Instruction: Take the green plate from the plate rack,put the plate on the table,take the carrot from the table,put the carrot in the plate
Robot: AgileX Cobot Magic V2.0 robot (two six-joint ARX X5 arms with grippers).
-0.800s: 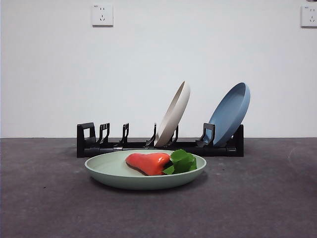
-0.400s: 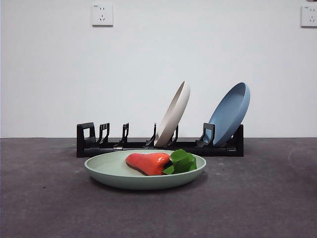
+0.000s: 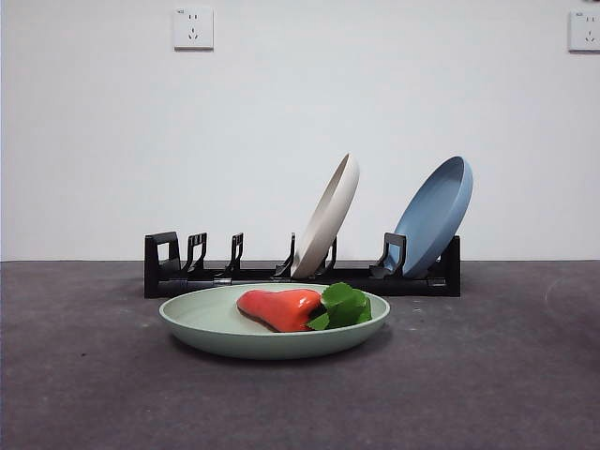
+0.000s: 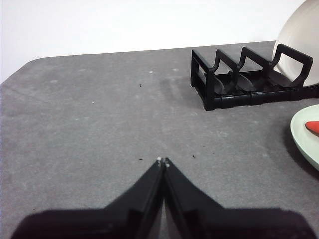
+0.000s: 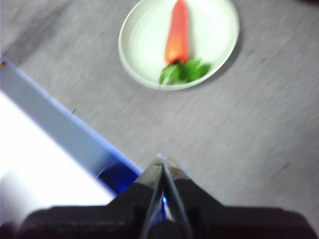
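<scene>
Carrot first: the small glossy orange-red toy carrot with a bright green leafy top (image 3: 298, 307) lies flat inside the pale sage-green round shallow plate (image 3: 216, 330), its leaves toward the plate's rim. That plate rests on the dark grey matte surface (image 3: 94, 394), just in front of the long low black plate rack with upright prongs (image 3: 192, 262). Two plates lean in the rack, a cream-white round plate (image 3: 330, 214) near its middle and a light blue round plate (image 3: 436, 211) at one end; the other slots hold nothing. The left gripper (image 4: 163, 161) has its two black jaws pressed together, holding nothing, hovering over bare surface well apart from the rack's end and the green plate's edge. The right gripper (image 5: 160, 158) is likewise closed tip to tip with nothing between, high above the surface, well apart from the plate and carrot; its view is blurred. Against the front views of a second and half a second ago, plate, carrot, rack and both leaning plates sit where they were.
</scene>
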